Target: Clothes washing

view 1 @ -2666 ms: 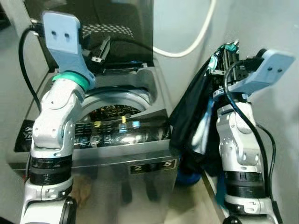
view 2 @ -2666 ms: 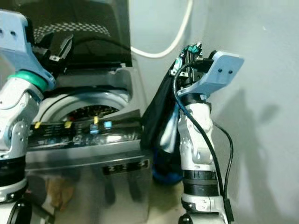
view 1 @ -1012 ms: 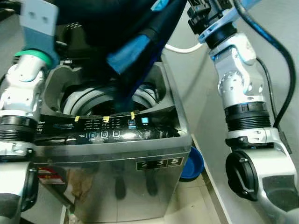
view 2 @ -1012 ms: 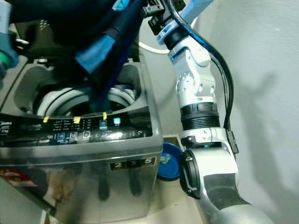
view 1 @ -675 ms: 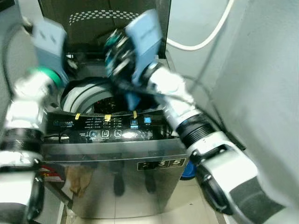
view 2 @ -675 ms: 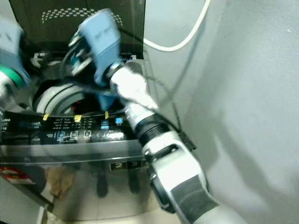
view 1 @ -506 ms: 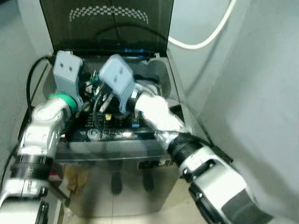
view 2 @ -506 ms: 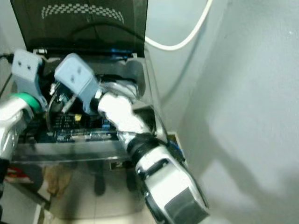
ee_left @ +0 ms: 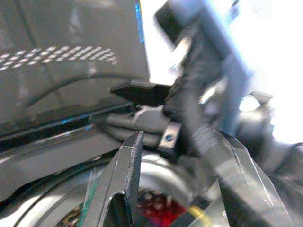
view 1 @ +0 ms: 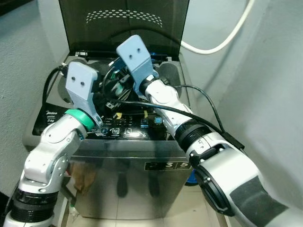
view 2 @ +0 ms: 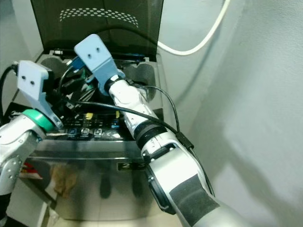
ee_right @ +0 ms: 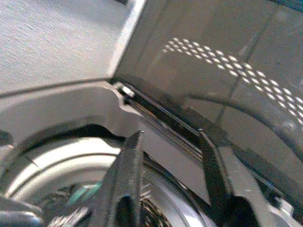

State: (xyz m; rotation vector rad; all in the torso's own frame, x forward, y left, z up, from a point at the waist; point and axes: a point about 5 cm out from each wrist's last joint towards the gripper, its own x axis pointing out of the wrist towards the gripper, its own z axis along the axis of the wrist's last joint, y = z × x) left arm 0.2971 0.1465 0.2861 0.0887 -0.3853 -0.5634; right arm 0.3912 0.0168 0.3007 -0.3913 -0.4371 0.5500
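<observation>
A silver top-loading washing machine (view 1: 161,165) stands before me with its dark lid (view 1: 123,23) raised. Both my arms reach over the drum opening. The right gripper (ee_right: 169,134) hangs open above the drum's pale rim (ee_right: 57,156), nothing between its fingers. My left gripper (ee_left: 180,137) is open too, beside the right wrist, over the same opening. Deep in the drum I make out a teal patch (ee_right: 83,194) and something red (ee_left: 156,208); what they are I cannot tell.
The lit control panel (view 1: 132,130) runs along the machine's front edge. A white hose (view 1: 222,42) loops on the wall behind. A grey wall (view 1: 265,94) stands close on the right, another wall on the left.
The right arm swung from the machine's right side over the drum with a dark garment; the garment is gone from its fingers now. The camera has also shifted.
</observation>
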